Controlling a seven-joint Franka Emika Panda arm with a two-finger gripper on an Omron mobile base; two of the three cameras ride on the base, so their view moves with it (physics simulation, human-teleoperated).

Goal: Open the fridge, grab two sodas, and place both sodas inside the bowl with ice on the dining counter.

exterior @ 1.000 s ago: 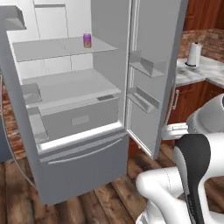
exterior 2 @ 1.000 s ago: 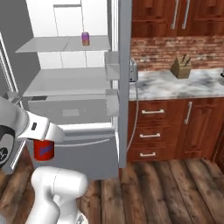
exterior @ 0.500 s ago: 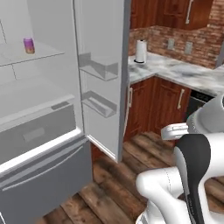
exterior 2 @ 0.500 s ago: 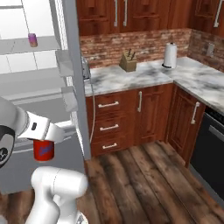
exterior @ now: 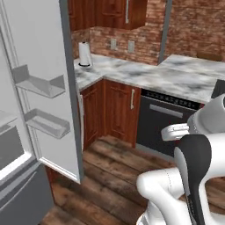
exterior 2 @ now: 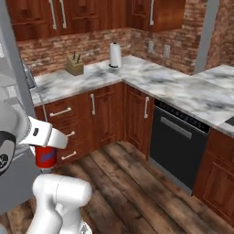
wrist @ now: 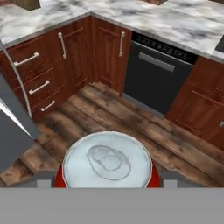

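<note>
One red soda (exterior 2: 45,156) sat clamped in the end effector (exterior 2: 45,153), low at the left near the open fridge (exterior: 41,88); a jolt while driving could loosen it.

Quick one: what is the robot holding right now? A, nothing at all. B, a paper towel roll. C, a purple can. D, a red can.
D: a red can sits in the gripper in the right base view, and the hand view shows its silver top with a red rim between the fingers.
</note>
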